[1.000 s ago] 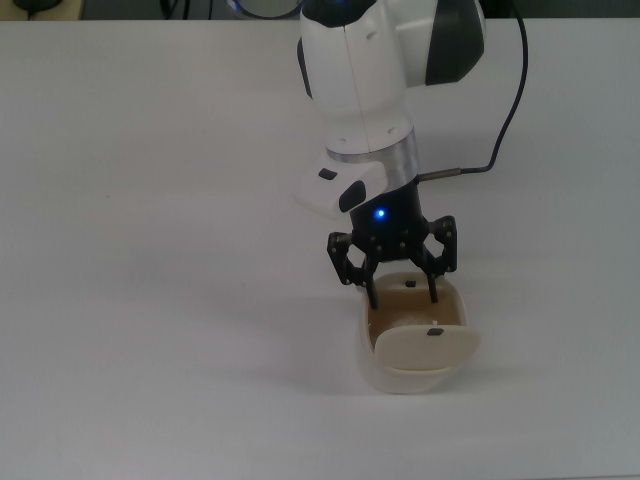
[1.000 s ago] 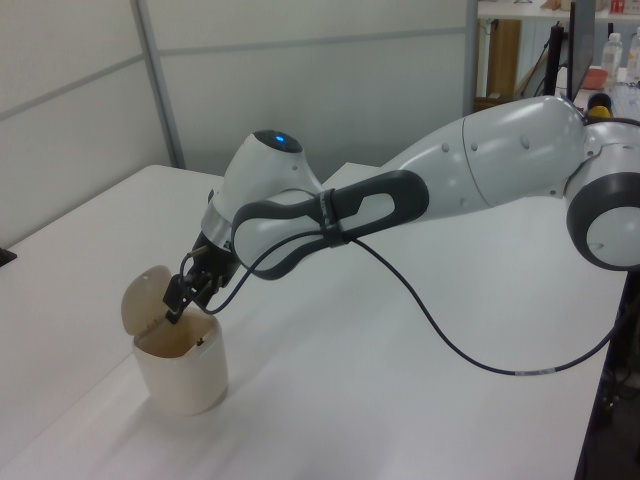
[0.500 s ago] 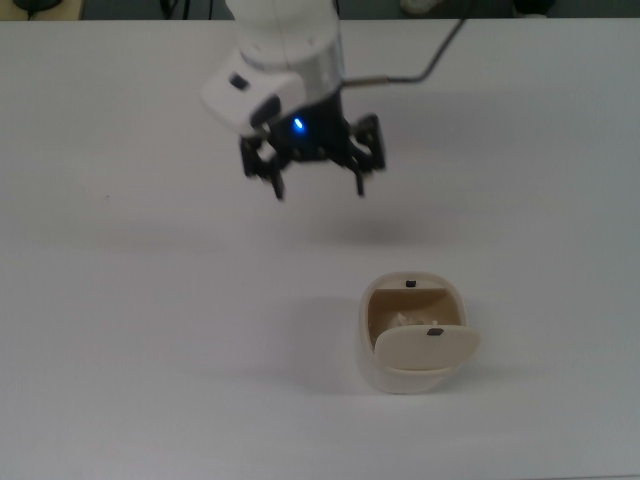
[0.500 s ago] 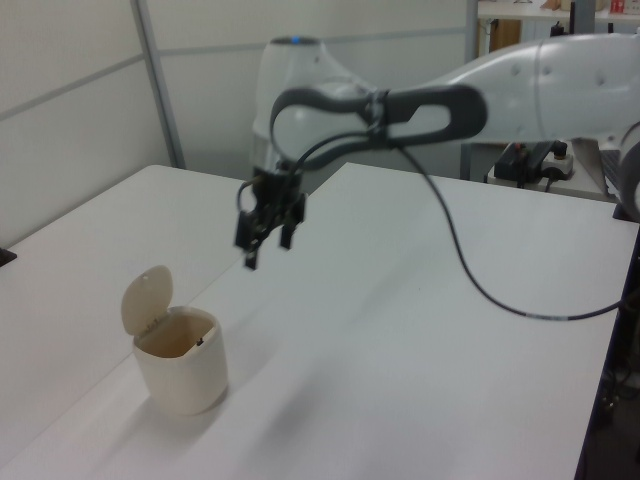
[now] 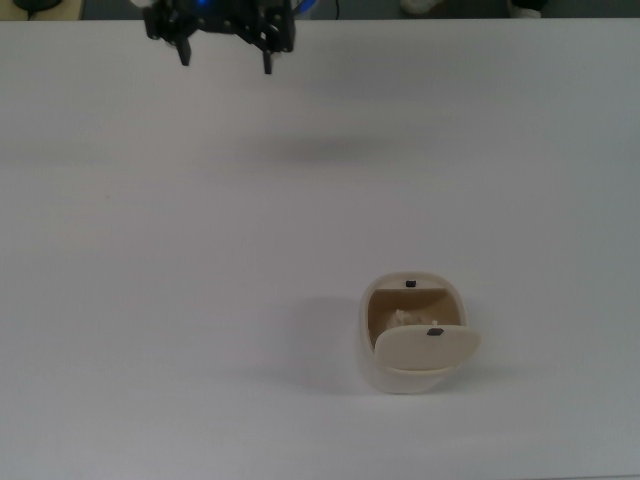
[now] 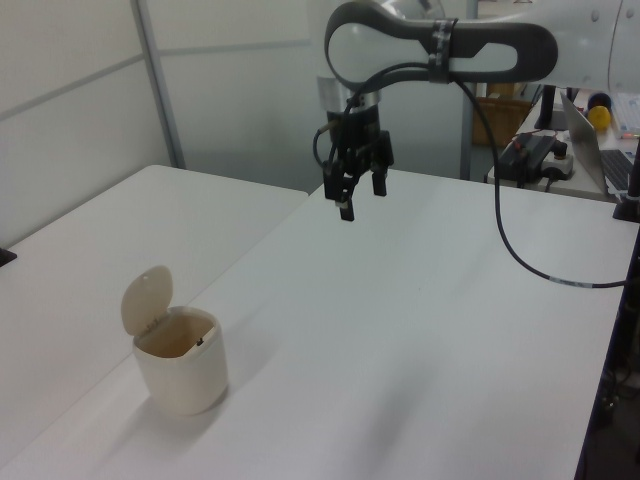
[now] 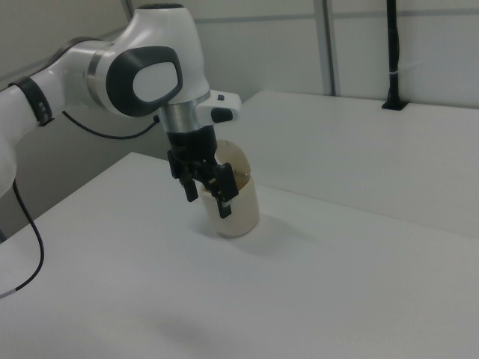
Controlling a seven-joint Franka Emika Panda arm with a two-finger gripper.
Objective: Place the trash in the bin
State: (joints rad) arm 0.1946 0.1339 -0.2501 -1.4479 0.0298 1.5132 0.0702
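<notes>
Now tool (image 5: 222, 45) wide open, empty.

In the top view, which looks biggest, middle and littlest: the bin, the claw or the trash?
1. Claw and bin: too alike, and the claw is cut off at the top edge.
2. Trash, littlest, inside the bin.

Plain white matte surface (image 6: 420, 330), split by a seam into two adjoining tops. Pale grey partition wall panels (image 6: 70, 110) with metal framing strips behind it. Cluttered desk with a laptop (image 6: 600, 150) at the left view's far right; lighting even, soft shadows.
</notes>
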